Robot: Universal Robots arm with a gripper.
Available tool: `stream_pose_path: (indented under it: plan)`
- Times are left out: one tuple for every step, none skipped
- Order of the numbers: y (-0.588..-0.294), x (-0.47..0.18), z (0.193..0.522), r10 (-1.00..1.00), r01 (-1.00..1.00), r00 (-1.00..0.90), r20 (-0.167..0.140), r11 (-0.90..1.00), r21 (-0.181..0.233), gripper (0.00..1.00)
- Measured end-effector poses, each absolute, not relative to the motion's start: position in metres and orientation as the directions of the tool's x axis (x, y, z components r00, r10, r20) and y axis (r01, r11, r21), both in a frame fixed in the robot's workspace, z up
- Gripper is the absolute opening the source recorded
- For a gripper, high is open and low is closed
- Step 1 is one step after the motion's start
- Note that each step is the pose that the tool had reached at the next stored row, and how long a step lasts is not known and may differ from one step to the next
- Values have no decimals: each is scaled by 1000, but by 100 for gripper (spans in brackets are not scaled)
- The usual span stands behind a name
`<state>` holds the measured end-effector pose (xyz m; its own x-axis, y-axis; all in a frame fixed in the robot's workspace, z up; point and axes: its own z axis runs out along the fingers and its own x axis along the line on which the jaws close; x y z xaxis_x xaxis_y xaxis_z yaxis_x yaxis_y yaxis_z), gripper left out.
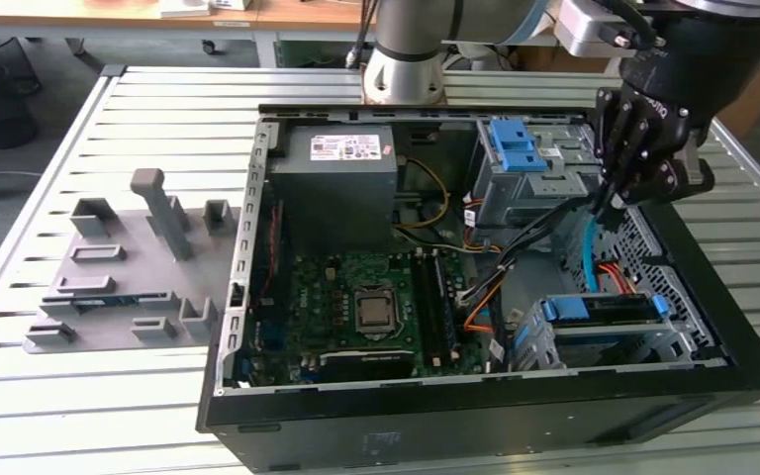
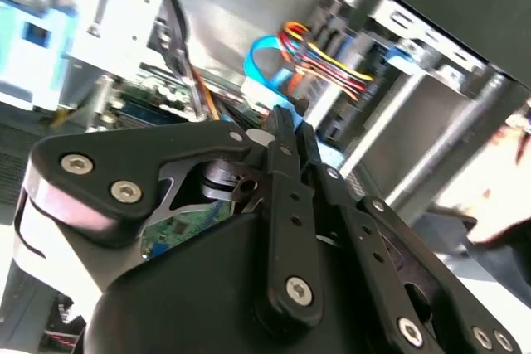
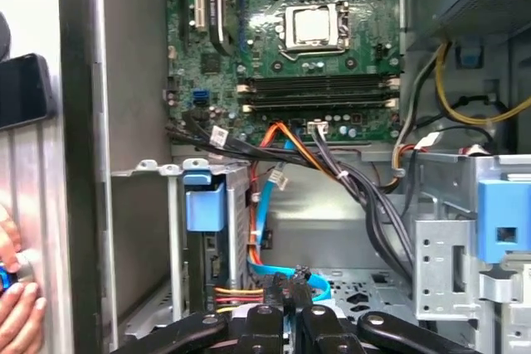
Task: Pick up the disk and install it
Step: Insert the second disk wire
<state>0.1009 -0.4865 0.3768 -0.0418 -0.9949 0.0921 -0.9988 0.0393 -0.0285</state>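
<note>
Ext view – progress: disk (image 1: 601, 309) sits in the drive cage (image 1: 677, 346) at the case (image 1: 486, 416) corner on the exterior view's right, nearest the camera; pick-up looks done, install looks done or nearly so
Ext view – left to do: can't tell if the disk is pushed fully home or cabled
Ext view – disk look: flat, dark top face showing, blue carrier along its edges, lying level in the cage
Ext view – claw: gripper (image 1: 612, 203) hangs over the case's side on the exterior view's right, above and well apart from the disk, carrying nothing
2nd wrist – claw: fingers (image 2: 282, 147) pressed together, nothing pinched between them
2nd wrist – around: cables (image 2: 319, 55), red/yellow/blue bundle, beyond the tips
1st wrist – claw: gripper (image 3: 288, 308) tips together, empty, just by a blue cable (image 3: 264, 230)
1st wrist – disk: prob the blue tab (image 3: 205, 201) in the cage front; disk body hidden behind it
1st wrist – other: board (image 3: 307, 55) beyond; a hand (image 3: 17, 304) outside the case wall
</note>
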Motion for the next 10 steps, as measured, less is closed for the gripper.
stream_pose_path:
  plan:
    - [-487, 101, 377, -996, -999, -42, 74, 40, -28, 16]
    - [-487, 101, 377, -998, -999, -42, 56, 40, -27, 16]
    - [-487, 101, 377, -998, -999, -42, 39, 41, -26, 16]
    - [-487, 101, 376, -999, -999, -42, 33, 41, -26, 16]
    - [-487, 101, 376, -999, -999, -42, 34, 41, -26, 16]
    - [-487, 101, 376, -998, -999, -42, 42, 41, -27, 16]
    - [-487, 101, 376, -998, -999, -42, 54, 40, -27, 16]
    - [-487, 101, 376, -997, -999, -42, 68, 40, -28, 16]
    - [-487, 101, 376, -996, -999, -42, 82, 39, -28, 16]
    - [-487, 101, 376, -994, -999, -42, 100, 39, -29, 17]
